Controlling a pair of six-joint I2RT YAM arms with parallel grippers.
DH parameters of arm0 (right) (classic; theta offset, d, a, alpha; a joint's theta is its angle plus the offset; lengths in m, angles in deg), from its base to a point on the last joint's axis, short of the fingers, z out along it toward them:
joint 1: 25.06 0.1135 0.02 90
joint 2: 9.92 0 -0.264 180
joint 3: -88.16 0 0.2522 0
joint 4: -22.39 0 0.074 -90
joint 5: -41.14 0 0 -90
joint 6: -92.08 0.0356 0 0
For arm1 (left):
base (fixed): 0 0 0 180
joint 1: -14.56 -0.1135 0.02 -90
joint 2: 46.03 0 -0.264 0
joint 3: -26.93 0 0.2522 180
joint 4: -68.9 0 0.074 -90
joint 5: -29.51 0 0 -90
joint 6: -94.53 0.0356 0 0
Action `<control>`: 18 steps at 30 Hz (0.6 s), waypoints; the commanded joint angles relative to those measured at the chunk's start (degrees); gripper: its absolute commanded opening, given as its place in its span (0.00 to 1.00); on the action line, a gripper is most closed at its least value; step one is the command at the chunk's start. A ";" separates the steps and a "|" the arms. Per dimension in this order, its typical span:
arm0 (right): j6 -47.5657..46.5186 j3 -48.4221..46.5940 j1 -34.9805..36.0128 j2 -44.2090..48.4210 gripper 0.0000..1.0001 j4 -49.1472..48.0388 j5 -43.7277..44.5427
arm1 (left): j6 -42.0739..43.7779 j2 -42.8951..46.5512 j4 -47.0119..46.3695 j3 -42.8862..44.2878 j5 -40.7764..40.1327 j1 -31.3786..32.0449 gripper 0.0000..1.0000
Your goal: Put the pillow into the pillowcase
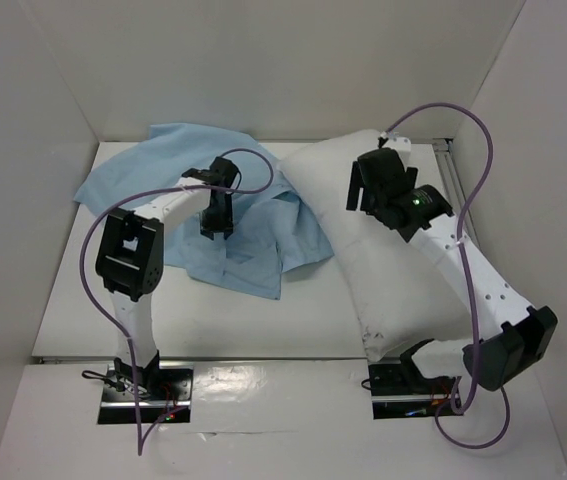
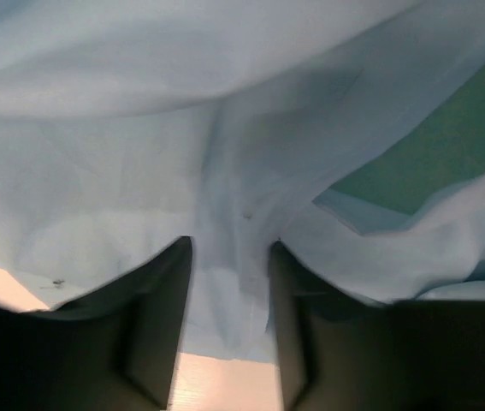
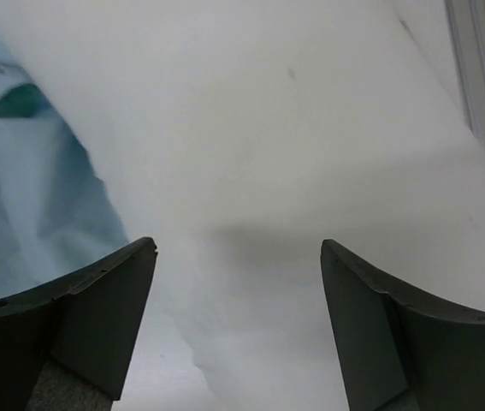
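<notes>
In the top view we see the pillow (image 1: 388,285) lying on the white surface (image 1: 263,320) at the 3 o'clock side. Its long axis runs from about 12 o'clock down toward 5 o'clock, and the right arm crosses over it. The pillowcase (image 1: 253,240) is spread in rumpled folds toward 10 o'clock, light blue face up, and its 3 o'clock edge touches the pillow's side.

The left hand (image 1: 213,228) points down onto the middle of the pillowcase. In its wrist view the left hand (image 2: 229,317) is narrow, with a raised fold of the pillowcase (image 2: 139,171) between its closing fingers (image 2: 161,325). Creases fan out from that spot. A patch of the mint-green face shows at 2 o'clock, and a strip of bare surface (image 2: 225,385) shows at 6 o'clock under the cloth.

The right hand (image 1: 363,190) hangs over the pillow's 12 o'clock end. From its wrist camera we see the right hand (image 3: 238,300) spread wide and holding nothing. The pillow (image 3: 293,154) fills the frame beyond its fingers (image 3: 97,317). The pillowcase (image 3: 28,205) lies against the pillow at 9 o'clock. A metal rail (image 3: 482,86) runs along the 2 o'clock edge.
</notes>
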 commanded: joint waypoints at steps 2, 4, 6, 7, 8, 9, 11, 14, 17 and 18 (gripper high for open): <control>-2.63 -7.57 0.09 -8.09 0.86 -7.86 -5.43 | 0.22 -2.20 -0.67 3.04 2.17 -0.63 0.40; -4.04 -12.38 0.09 -15.18 0.91 -8.38 -5.43 | 0.22 -2.72 -0.67 3.57 2.17 -1.15 0.19; -4.04 -16.96 0.09 -20.74 0.94 -7.17 -3.07 | 0.22 -2.03 -0.67 3.58 3.83 -1.16 0.06; -4.04 -20.47 0.09 -25.55 0.94 -7.16 -1.58 | 0.22 -1.15 -0.67 4.10 5.32 -1.77 0.00; -4.65 -21.89 0.09 -27.95 0.97 -7.16 -0.69 | 0.22 -0.44 -0.15 4.11 6.11 -1.77 0.00; -4.66 -23.56 0.09 -30.24 1.00 -7.16 0.19 | 0.22 0.35 -0.15 4.11 6.73 -2.47 0.00; -3.88 -28.82 -1.66 -37.42 1.00 -7.16 1.07 | 0.22 3.41 -0.15 4.11 10.77 -3.26 0.00; -1.15 -33.67 -4.56 -43.86 1.00 -5.67 2.30 | -0.30 6.50 -0.15 3.58 15.17 -4.58 0.00; -1.75 -33.08 -6.32 -47.75 0.56 -8.21 -0.23 | 0.31 9.84 -0.15 4.10 16.49 -4.59 0.00; -1.76 -33.07 -7.20 -48.27 0.01 -9.08 -3.03 | 0.31 10.45 -0.15 4.11 17.19 -5.11 0.00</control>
